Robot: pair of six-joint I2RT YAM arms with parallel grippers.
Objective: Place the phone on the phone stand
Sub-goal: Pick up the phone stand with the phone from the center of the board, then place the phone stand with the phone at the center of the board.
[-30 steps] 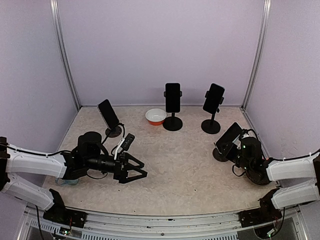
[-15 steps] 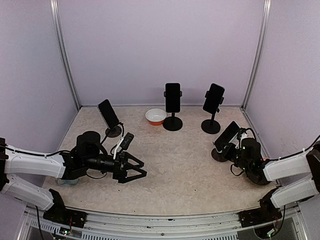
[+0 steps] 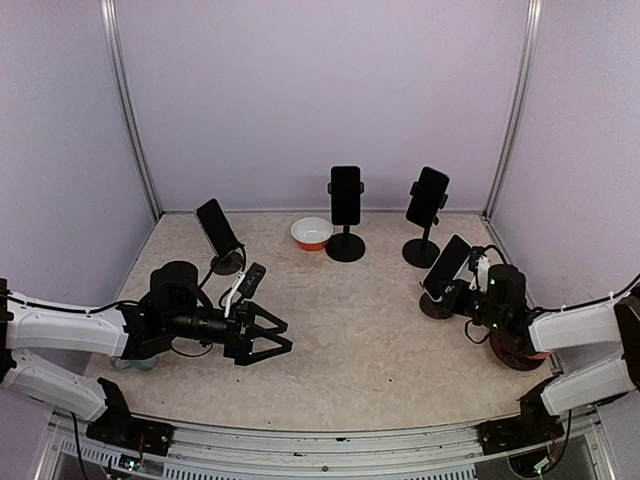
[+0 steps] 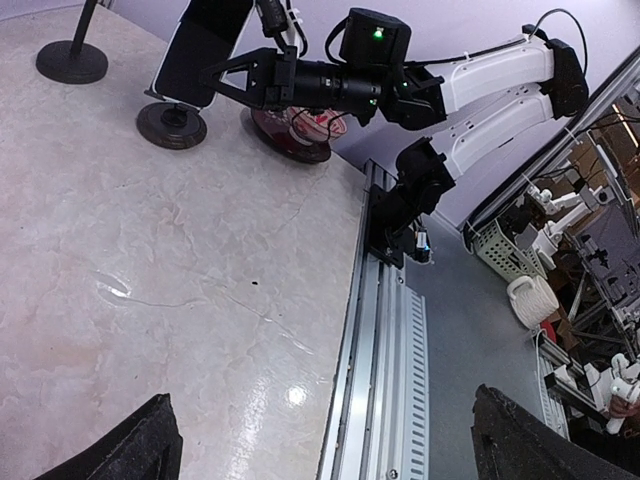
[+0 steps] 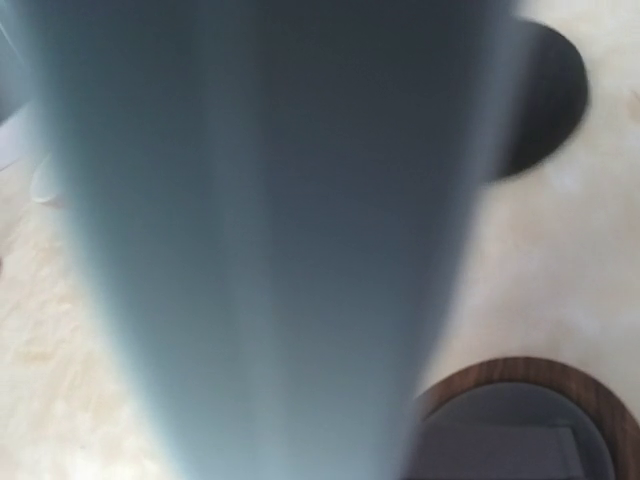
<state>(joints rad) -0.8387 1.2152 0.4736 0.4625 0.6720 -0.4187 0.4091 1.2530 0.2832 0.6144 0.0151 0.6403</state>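
Leaning phone (image 3: 446, 266), long axis seemingly diagonal

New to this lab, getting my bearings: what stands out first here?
Three mounted phones line the back: left phone, centre phone, right phone. The right gripper is shut on a fourth phone above a stand base at the right, while the left gripper gapes open at front left. An orange bowl sits at the back.
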